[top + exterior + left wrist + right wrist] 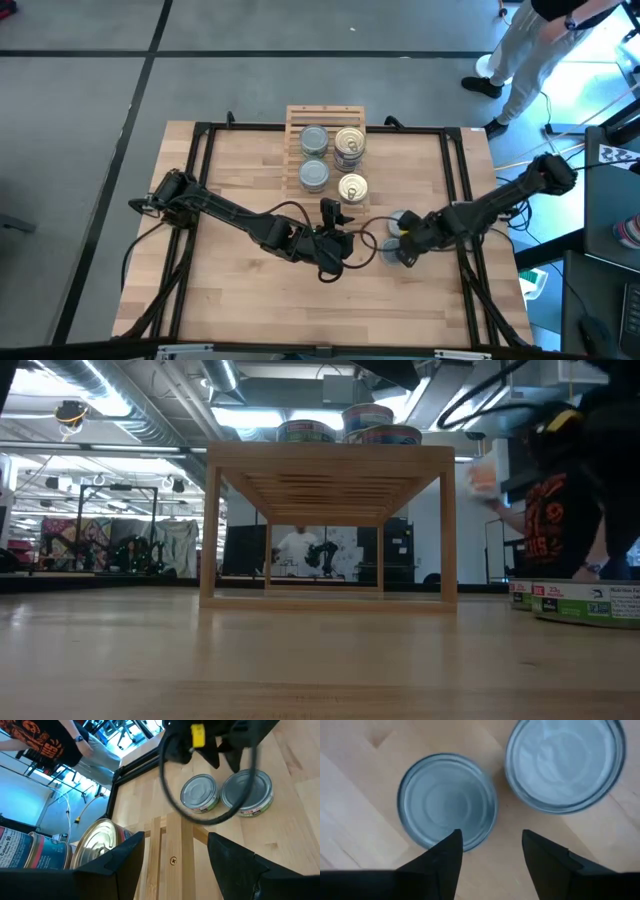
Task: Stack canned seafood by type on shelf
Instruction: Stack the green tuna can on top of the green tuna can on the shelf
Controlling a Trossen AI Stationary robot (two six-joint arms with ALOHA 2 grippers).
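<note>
Two silver-topped tins (395, 240) block the right gripper (403, 243); open tabletop (240, 290) lies near-left.

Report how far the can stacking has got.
Done: four stacks stand on the shelf, two silver-topped and two gold-topped. In hand: the right hand hovers open over two silver-topped cans on the table, gripping neither. The left hand waits open in front of the shelf. Left: those two cans need shelving.
</note>
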